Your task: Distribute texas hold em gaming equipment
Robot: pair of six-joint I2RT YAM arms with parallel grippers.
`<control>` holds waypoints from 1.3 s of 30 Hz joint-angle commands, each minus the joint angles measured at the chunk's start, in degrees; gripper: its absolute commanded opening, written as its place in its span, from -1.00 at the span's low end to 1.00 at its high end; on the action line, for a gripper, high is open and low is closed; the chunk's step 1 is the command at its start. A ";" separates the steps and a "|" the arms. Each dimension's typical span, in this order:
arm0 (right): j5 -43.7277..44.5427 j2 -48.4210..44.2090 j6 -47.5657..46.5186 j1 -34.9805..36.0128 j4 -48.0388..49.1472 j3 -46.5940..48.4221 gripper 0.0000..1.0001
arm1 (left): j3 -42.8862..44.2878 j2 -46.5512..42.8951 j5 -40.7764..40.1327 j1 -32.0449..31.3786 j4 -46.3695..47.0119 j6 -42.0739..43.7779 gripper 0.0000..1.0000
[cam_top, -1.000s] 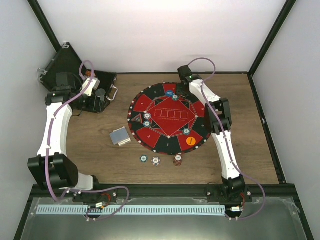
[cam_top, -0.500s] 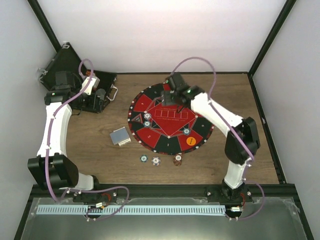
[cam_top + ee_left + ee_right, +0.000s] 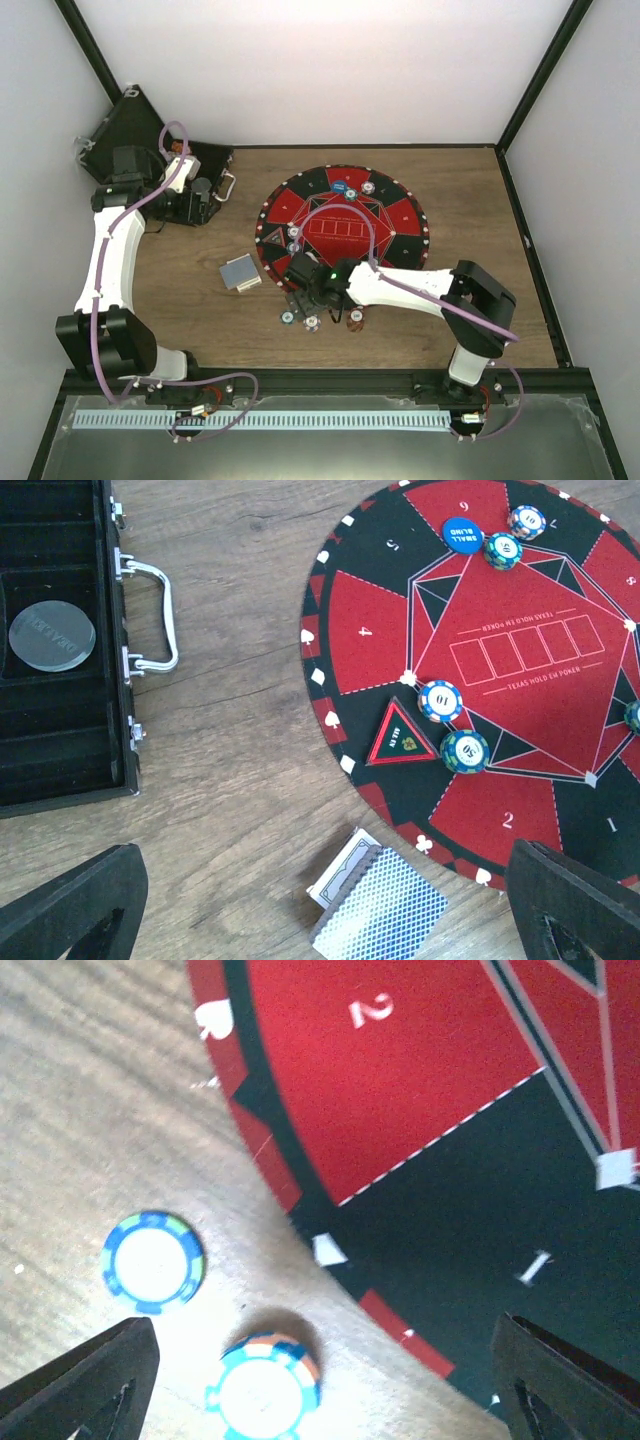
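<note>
The playing cards [image 3: 385, 905] lie in a grey-blue-backed deck [image 3: 240, 273] on the wood, left of the round mat [image 3: 395, 215]. Striped poker chips sit on the mat: two [image 3: 441, 701] by its left edge and two [image 3: 503, 550] beside the blue button [image 3: 340, 186]. Three more chips [image 3: 312, 322] lie on the wood below the mat. My right gripper [image 3: 298, 298] hovers open over two of them [image 3: 153, 1262], one chip [image 3: 265, 1385] below its jaws [image 3: 320, 1400]. My left gripper [image 3: 205, 190] hangs open by the case, holding nothing [image 3: 320, 925]. My right arm hides the orange button.
The open black case [image 3: 60, 750] with a silver handle [image 3: 150, 615] stands at the back left, a clear round disc [image 3: 52, 635] in it. A small triangular marker [image 3: 400, 735] lies on the mat's left side. Walls close in the table.
My right arm has swung from the mat's far side, by the blue button, to its near left edge above the loose chips, its jaws widening. The left arm has not moved.
</note>
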 commanded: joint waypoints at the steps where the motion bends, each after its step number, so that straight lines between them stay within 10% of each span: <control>1: -1.31 -1.88 4.01 2.10 3.08 -1.64 0.87 | -0.40 -1.22 0.53 0.31 1.13 -0.74 1.00; 18: -4.12 -0.94 4.97 4.66 4.15 -4.93 0.81 | -0.63 -0.87 0.18 0.30 1.31 -0.39 1.00; 39: -5.14 3.89 4.76 6.11 5.51 -6.27 0.30 | 0.66 -1.13 -0.34 0.29 0.63 -0.52 1.00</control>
